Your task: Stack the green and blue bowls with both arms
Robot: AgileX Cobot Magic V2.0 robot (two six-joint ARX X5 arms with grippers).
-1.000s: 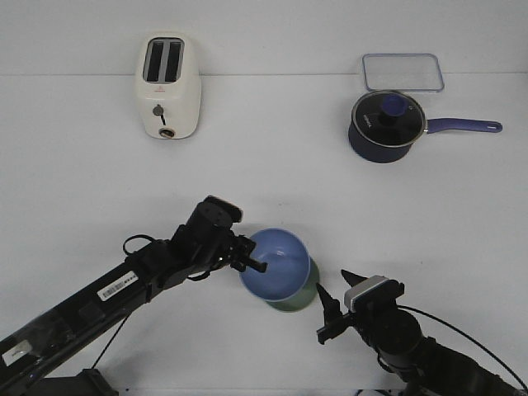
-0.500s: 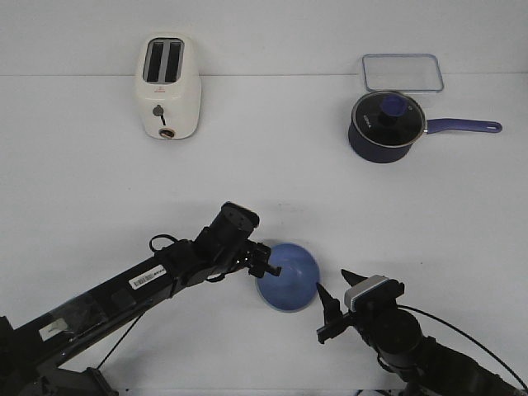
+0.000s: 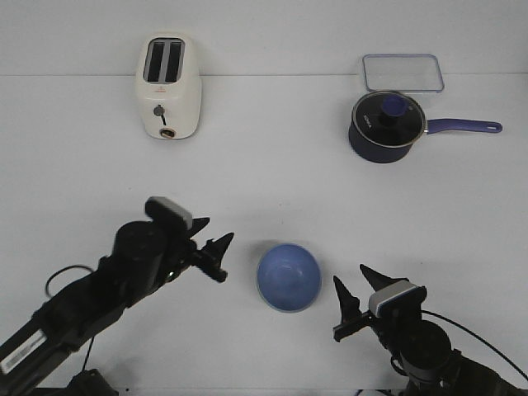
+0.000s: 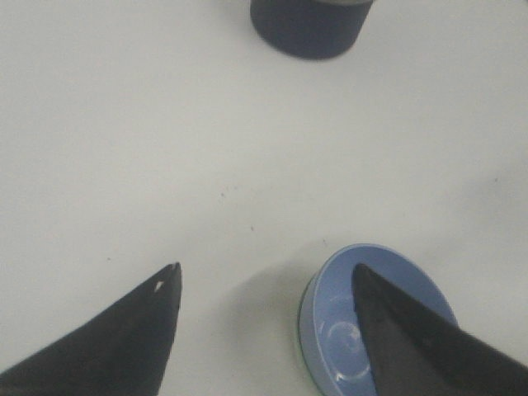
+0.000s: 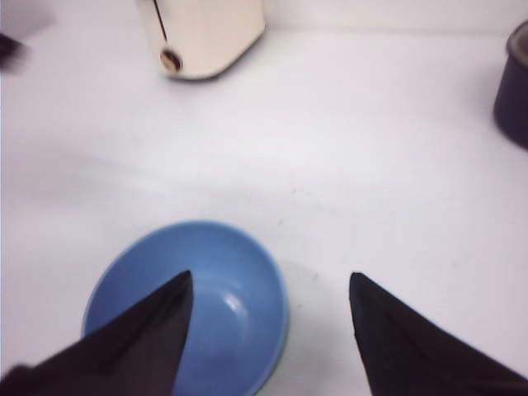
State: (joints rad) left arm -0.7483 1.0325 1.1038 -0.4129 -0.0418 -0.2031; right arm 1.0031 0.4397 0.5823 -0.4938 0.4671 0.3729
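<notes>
The blue bowl (image 3: 289,277) sits upright on the table, nested in the green bowl. Of the green bowl only a thin edge (image 4: 299,334) shows under the blue rim in the left wrist view. My left gripper (image 3: 216,247) is open and empty, a short way left of the bowls. In the left wrist view (image 4: 266,266) one finger overlaps the blue bowl (image 4: 334,309). My right gripper (image 3: 349,275) is open and empty, just right of the bowls. In the right wrist view (image 5: 271,275) the blue bowl (image 5: 235,289) lies by one finger.
A cream toaster (image 3: 167,87) stands at the back left. A dark navy saucepan (image 3: 386,125) with a glass lid and long handle stands at the back right, with a clear rectangular container (image 3: 403,72) behind it.
My left gripper set the blue bowl down into the green bowl, let go, opened and drew back to the left. The right gripper shifted slightly right.
</notes>
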